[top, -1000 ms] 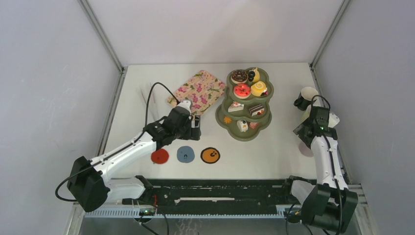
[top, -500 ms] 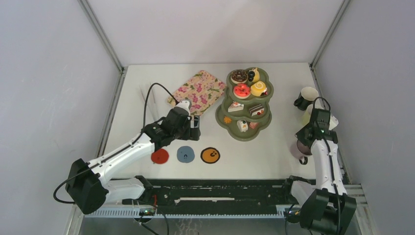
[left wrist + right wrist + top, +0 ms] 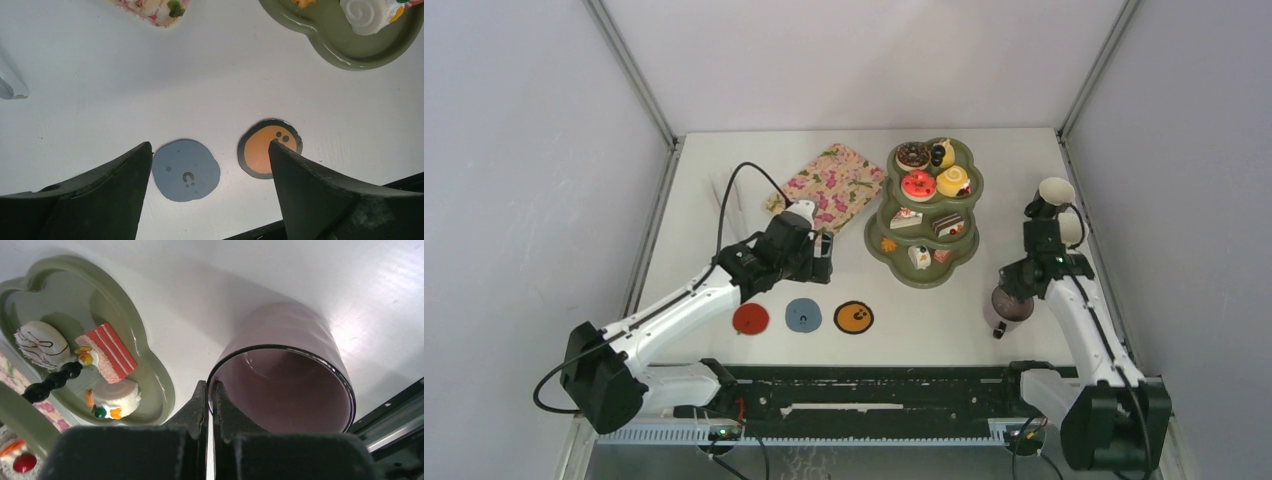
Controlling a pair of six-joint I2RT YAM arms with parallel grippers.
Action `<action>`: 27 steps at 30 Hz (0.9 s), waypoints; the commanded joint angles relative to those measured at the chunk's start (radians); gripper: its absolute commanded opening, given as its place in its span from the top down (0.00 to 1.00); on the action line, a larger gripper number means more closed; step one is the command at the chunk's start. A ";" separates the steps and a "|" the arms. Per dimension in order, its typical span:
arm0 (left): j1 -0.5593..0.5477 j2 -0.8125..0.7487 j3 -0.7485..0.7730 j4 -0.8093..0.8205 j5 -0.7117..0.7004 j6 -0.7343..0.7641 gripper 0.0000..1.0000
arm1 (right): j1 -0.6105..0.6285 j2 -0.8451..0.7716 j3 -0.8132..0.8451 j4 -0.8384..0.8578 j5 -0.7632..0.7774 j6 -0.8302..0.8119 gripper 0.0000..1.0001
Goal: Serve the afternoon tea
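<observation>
Mauve mug pinched at its rim
Right fingers clamped its wall for carrying; left fingers gaped empty.

table bears stand, tray, coasters, seemingly mugs.

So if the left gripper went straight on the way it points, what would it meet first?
The left gripper points down: likely the blue coaster, or bare table just beside it; depth is unclear.

glossy glazed green stand, smooth shiny pink mug, matt white table, matt blue coaster
</observation>
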 commanded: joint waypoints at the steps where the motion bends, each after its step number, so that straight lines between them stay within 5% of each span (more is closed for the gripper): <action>1: -0.005 0.007 0.063 -0.008 0.020 0.021 0.11 | 0.103 0.120 0.086 0.020 0.049 0.222 1.00; 3: -0.004 0.003 0.068 -0.015 0.021 0.028 0.10 | 0.128 0.173 0.110 0.038 0.047 0.258 0.99; 7: -0.006 -0.025 0.068 -0.015 0.034 0.038 0.10 | 0.139 0.236 0.158 0.064 0.028 0.256 0.71; 11: -0.027 -0.073 0.066 -0.005 0.075 0.085 0.09 | 0.141 0.218 0.215 0.003 0.050 0.202 0.55; 19: -0.199 -0.024 0.160 0.023 0.091 0.064 0.09 | 0.105 -0.060 0.224 -0.040 0.129 -0.067 0.29; 27: -0.426 0.315 0.384 0.057 0.095 0.019 0.10 | -0.146 -0.322 0.247 -0.052 0.161 -0.334 0.03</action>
